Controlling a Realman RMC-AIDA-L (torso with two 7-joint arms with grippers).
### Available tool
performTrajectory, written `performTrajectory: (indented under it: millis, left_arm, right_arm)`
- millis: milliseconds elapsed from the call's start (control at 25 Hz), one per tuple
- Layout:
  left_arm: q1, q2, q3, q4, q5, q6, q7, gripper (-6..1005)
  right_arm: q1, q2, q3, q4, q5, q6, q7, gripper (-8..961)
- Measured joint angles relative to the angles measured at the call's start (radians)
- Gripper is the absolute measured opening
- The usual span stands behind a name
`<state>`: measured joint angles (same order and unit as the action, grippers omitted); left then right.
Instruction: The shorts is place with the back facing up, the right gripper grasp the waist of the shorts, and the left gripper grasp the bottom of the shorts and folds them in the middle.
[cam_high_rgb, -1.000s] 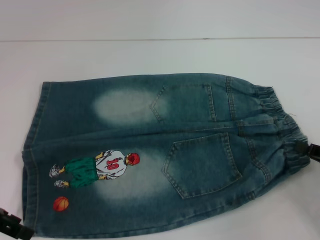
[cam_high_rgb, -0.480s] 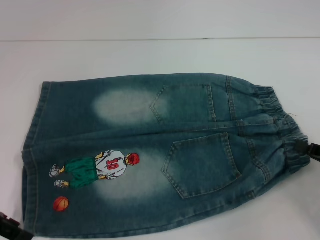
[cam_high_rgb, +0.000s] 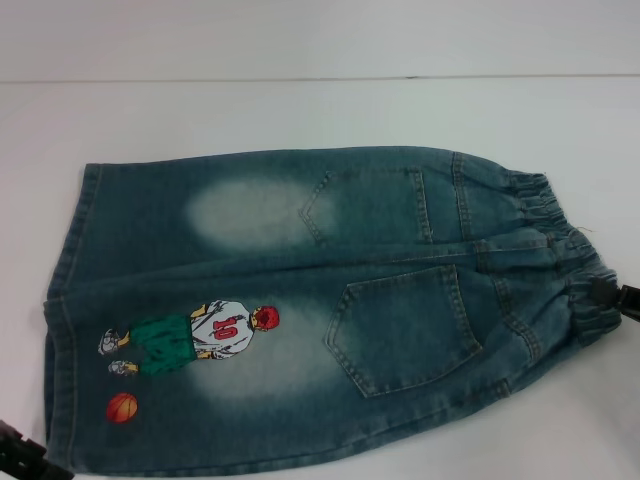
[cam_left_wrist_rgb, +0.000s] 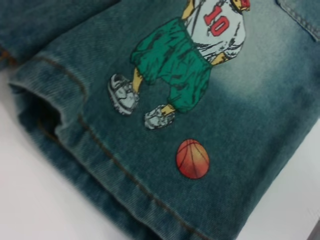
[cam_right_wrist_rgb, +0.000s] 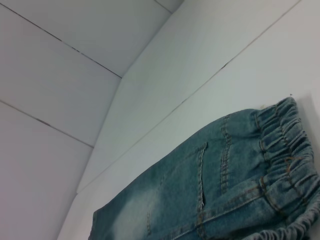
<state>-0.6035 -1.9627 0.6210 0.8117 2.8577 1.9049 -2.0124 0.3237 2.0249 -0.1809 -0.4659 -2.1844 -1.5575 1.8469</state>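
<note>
Currently: one shorts (cam_high_rgb: 320, 300), two back pockets | left gripper (cam_high_rgb: 22, 455), right gripper (cam_high_rgb: 612, 297): jaws unclear

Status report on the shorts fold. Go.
Left gripper at hem corner, bottom of the shorts. Right gripper at the waist of the shorts. Shorts flat, unfolded, pockets up. Nothing obstructing.

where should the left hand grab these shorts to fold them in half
Probably the near corner of the leg hems, coming in from the robot's left, where the left hand sits. The shorts lie flat, back up, and the stitched hem edge is exposed and gapes slightly in the left wrist view.
</note>
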Motion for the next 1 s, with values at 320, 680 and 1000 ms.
performTrajectory:
  millis: [320, 680, 1000]
  left_arm:
    - [-0.015, -0.001, 0.011, -0.015, 0.0, -0.003, 0.006, 718]
    - [-0.032, -0.003, 0.01, -0.039, -0.009, -0.021, 0.019, 717]
    - [-0.047, -0.005, 0.002, -0.039, -0.012, -0.025, 0.031, 716]
  right_arm:
    - [0.0, 0.0, 0.0, 0.001, 0.0, 0.0, 0.0, 49]
    - [0.004, 0.0, 0.0, 0.001, 0.0, 0.005, 0.0, 50]
    - [0.006, 0.0, 0.0, 0.001, 0.0, 0.005, 0.0, 50]
